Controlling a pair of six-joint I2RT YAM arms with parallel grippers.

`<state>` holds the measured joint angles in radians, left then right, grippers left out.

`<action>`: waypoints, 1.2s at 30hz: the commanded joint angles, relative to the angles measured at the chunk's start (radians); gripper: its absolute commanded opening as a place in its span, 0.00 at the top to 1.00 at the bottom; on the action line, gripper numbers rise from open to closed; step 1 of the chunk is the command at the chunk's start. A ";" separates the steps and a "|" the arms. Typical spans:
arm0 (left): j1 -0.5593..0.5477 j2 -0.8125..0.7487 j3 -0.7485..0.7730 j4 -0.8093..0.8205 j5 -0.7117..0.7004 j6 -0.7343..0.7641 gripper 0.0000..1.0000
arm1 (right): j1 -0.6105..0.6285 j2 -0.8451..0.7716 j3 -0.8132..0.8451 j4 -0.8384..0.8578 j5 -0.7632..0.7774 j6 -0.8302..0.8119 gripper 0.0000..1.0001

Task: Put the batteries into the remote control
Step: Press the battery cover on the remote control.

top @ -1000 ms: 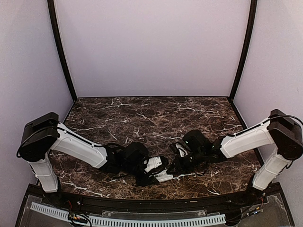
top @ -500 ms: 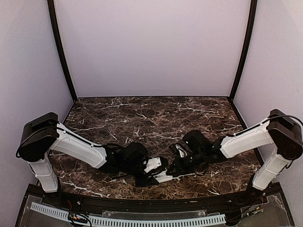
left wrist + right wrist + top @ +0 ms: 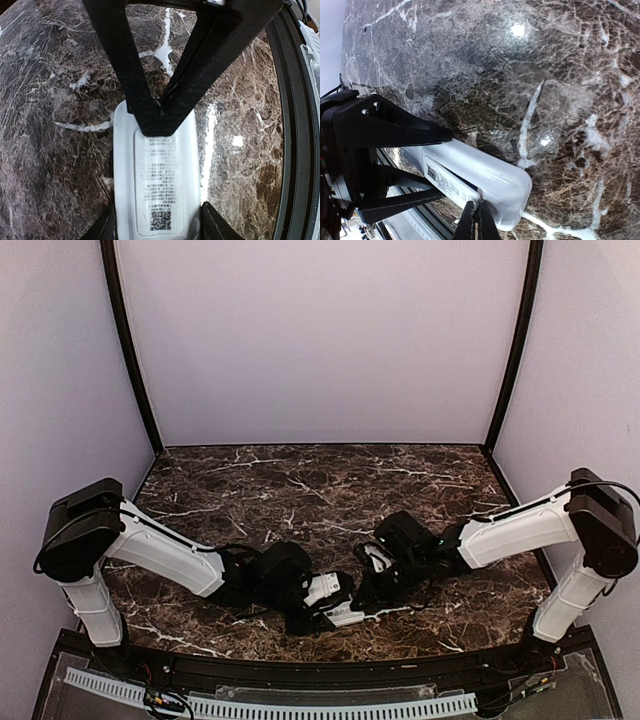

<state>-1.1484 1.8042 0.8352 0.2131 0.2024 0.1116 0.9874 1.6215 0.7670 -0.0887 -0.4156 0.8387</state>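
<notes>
Remote control still in left gripper, right gripper shifted left

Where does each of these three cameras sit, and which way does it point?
Top external: above and behind the arms, looking down on the table; both arms show.
Left wrist: on the left arm, looking down at the remote control; left gripper flanks it.
Right wrist: on the right arm, facing the remote control's end; shut right gripper shows.
Shared: both wrist views show its label.
</notes>
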 commanded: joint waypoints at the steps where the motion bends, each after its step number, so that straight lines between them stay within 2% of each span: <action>1: -0.010 0.037 -0.027 -0.024 0.009 -0.037 1.00 | 0.092 0.067 0.068 -0.021 -0.049 -0.027 1.00; 9: -0.010 0.035 -0.031 -0.026 0.007 -0.039 1.00 | 0.132 0.093 0.167 -0.223 0.098 -0.063 1.00; 13: -0.010 0.034 -0.034 -0.026 0.007 -0.038 1.00 | 0.146 0.072 0.209 -0.307 0.199 -0.075 0.92; 17: -0.010 0.030 -0.037 -0.024 0.012 -0.035 1.00 | 0.148 0.021 0.193 -0.274 0.222 -0.068 0.83; 20: -0.010 0.030 -0.038 -0.023 0.012 -0.035 1.00 | 0.149 0.004 0.186 -0.236 0.195 -0.073 0.80; 23: -0.010 0.030 -0.038 -0.023 0.014 -0.035 1.00 | 0.148 -0.005 0.185 -0.231 0.196 -0.074 0.81; 27: -0.010 0.030 -0.038 -0.026 0.015 -0.034 1.00 | 0.141 -0.021 0.180 -0.226 0.201 -0.072 0.88; 33: -0.010 0.027 -0.036 -0.035 0.015 -0.033 1.00 | 0.122 -0.038 0.179 -0.269 0.224 -0.075 0.88; 36: -0.010 0.026 -0.036 -0.037 0.015 -0.032 1.00 | 0.106 -0.052 0.170 -0.275 0.216 -0.082 0.84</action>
<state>-1.1484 1.8008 0.8150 0.2516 0.2035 0.0937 1.1076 1.6081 0.9455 -0.3977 -0.1810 0.7746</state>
